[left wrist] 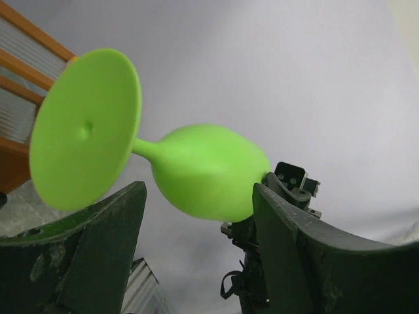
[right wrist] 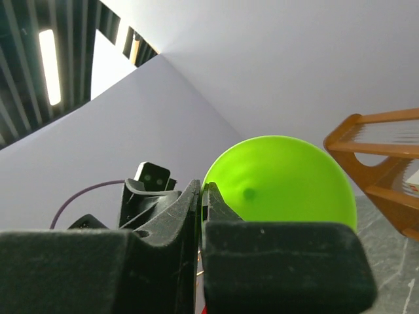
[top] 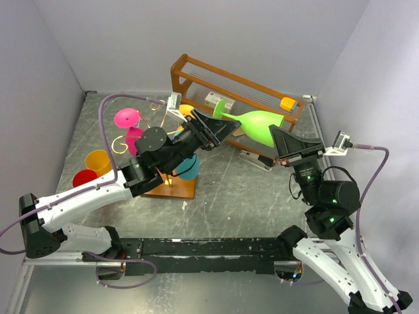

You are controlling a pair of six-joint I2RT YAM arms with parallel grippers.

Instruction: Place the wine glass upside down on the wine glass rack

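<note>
A lime-green wine glass (top: pixel 260 124) hangs on its side above the table, foot (top: pixel 219 108) toward the left. My right gripper (top: pixel 280 139) is shut on the rim of its bowl; in the right wrist view the fingertips (right wrist: pixel 203 188) pinch the rim of the glass (right wrist: pixel 281 176). My left gripper (top: pixel 211 129) stands open by the stem. In the left wrist view the bowl (left wrist: pixel 209 171) sits just past its spread fingers (left wrist: pixel 111 229), and no grip shows. The gold wire wine glass rack (top: pixel 118 144) on its wooden base (top: pixel 173 188) stands under the left arm, with a pink glass (top: pixel 126 118) on it.
A brown wooden shelf (top: pixel 242 84) stands at the back, a small box (top: pixel 213 99) and a yellow piece (top: pixel 287 103) on it. A stapler-like object (top: pixel 255 160) lies below the glass. Yellow (top: pixel 98 160) and red (top: pixel 84 176) cups sit at the left, a teal cup (top: pixel 190 167) by the rack.
</note>
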